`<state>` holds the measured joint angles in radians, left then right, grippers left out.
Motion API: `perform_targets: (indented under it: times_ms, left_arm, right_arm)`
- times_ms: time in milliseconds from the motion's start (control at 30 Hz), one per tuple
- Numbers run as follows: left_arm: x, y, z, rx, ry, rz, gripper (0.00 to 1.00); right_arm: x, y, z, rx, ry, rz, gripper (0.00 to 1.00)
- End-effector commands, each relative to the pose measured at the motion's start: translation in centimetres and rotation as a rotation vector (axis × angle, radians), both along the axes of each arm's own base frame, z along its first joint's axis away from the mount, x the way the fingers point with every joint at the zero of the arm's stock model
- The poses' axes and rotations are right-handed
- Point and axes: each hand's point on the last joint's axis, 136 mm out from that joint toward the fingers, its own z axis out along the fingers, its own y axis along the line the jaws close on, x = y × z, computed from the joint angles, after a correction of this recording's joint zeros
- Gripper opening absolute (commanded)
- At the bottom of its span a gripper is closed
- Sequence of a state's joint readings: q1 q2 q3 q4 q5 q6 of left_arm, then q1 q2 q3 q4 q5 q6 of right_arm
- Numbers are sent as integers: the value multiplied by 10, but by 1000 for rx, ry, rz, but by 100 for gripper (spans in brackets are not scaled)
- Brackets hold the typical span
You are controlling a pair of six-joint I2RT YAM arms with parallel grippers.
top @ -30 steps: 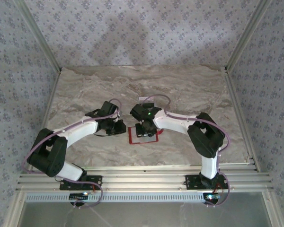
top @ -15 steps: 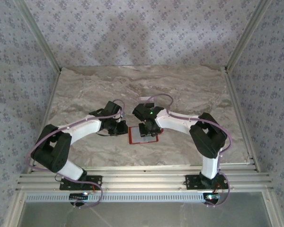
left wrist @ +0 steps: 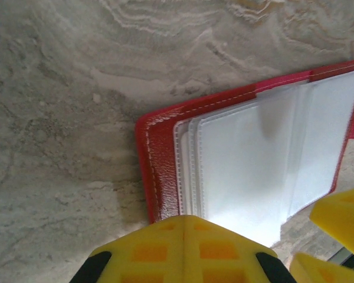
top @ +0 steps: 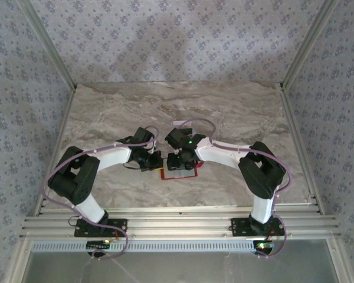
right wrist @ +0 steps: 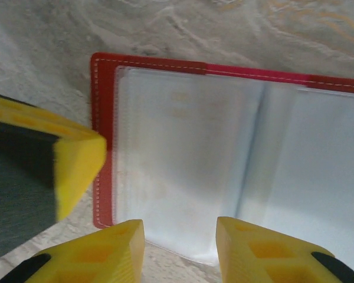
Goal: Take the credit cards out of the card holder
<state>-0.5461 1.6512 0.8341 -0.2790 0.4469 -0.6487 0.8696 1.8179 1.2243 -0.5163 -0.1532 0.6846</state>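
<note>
One holder lies open and flat on the bench, near its front edge and between the two arms. Its red cover faces down and its pale pockets face up. In the left wrist view the holder shows white stitching along the red border and several pale leaves stacked at one side. In the right wrist view the holder shows two pocket panels side by side across a central fold. Faint marks show through one panel. Whether cards sit inside, or how many, cannot be told.

There are two grippers, both low at the holder. The left gripper is closed at the holder's left edge, its yellow fingers together. Whether it pinches anything cannot be told. The right gripper hangs over the pockets with its jaws partly apart, gripping nothing that can be seen.

The bench has a grey-beige marbled top. Three walls of blue-grey flowered pattern enclose it, with metal posts in the corners. Ribbed metal rails run along the front, carrying both arm bases.
</note>
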Motion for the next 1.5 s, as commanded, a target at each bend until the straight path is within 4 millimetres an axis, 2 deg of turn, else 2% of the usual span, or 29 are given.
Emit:
perform_targets:
  times_ms: [0,167,367,500,667,700,967,1100,1367,1400,1467]
  left_arm:
    - [-5,2,-8,18,19,-5,2]
    - [-9,10,-19,60,38,-5,2]
    - [-11,16,-23,84,46,-1,1]
    - [-11,18,-23,94,45,-1,1]
    - [-10,21,-23,111,44,-1,1]
    - [-11,21,-24,112,46,0,1]
    - [-9,22,-22,116,45,0,1]
    - [-9,22,-22,119,45,-2,1]
    - [-8,22,-20,120,45,-6,1]
    - [-8,21,-20,119,44,-7,1]
    - [-7,21,-19,118,42,-7,1]
  right_arm:
    - [-3,17,0,95,47,-2,38]
    - [-4,29,-10,131,79,9,36]
    - [-4,32,-25,128,105,7,34]
    - [-5,20,-35,74,107,-5,34]
    - [-2,2,-32,-3,66,-13,35]
    - [-10,-6,-40,-22,84,-13,35]
    - [-10,-20,-42,-76,74,-30,35]
    - [-7,-31,-39,-130,48,-42,39]
    - [-7,-35,-37,-179,22,-26,51]
    - [1,-26,-27,-158,-1,-22,52]
    - [3,-27,-26,-171,-11,-20,54]
